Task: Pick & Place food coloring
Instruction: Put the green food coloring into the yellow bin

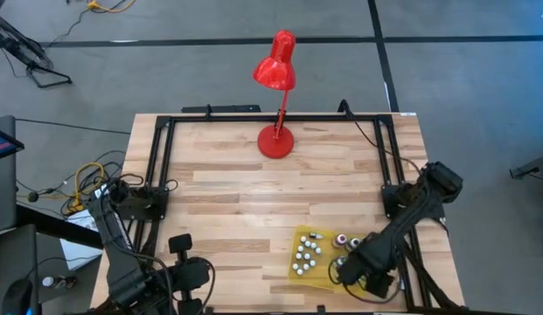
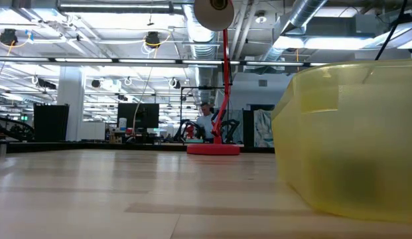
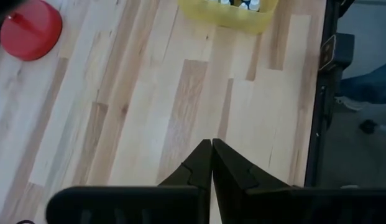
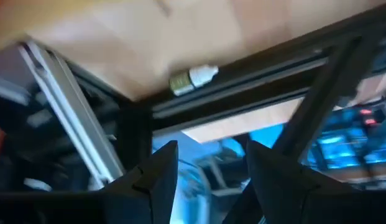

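Inside yellow tray (image 1: 299, 271): several food coloring bottles (image 1: 308, 254); right gripper (image 4: 208, 165) open, empty.

lamp (image 1: 276, 105): red | tray (image 1: 302, 265): yellow | table (image 1: 227, 201): pale wood

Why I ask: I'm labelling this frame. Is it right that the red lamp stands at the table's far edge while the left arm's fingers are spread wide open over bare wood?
Not quite. The red lamp does stand at the far edge, but the left gripper has its fingers pressed shut over bare wood, as the left wrist view shows.
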{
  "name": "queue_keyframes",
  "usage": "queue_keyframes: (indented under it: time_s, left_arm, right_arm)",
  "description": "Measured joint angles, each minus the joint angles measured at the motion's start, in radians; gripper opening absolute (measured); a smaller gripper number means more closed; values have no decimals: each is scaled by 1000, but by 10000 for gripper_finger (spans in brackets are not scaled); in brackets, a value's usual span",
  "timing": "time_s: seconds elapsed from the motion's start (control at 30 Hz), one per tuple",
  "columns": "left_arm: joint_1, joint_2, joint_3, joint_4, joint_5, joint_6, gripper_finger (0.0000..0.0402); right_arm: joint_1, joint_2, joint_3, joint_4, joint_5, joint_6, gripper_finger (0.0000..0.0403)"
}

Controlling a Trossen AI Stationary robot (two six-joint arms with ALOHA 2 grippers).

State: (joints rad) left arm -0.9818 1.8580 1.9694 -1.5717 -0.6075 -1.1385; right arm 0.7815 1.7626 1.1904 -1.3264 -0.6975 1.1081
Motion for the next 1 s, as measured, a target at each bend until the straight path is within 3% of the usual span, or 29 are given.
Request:
queue_keyframes:
  time_s: [0.17,0.3,0.53,0.7,0.87,1.0]
  left_arm:
    - [-12,0,0,1,-1,-2,4]
    - [-13,0,0,1,-8,9,4]
    - [-13,0,0,1,-37,-11,4]
    - [-13,0,0,0,-38,-57,4]
    - [-15,0,0,1,-34,-79,4]
    - [-16,0,0,1,-35,-78,4]
  right_arm:
    - [62,53,5,5,-46,-140,182]
    - [108,39,1,77,15,-135,181]
    - [150,-51,0,104,253,82,168]
    - [181,-91,0,110,367,205,164]
    - [292,-101,0,176,573,408,163]
    - [374,-80,0,233,661,547,157]
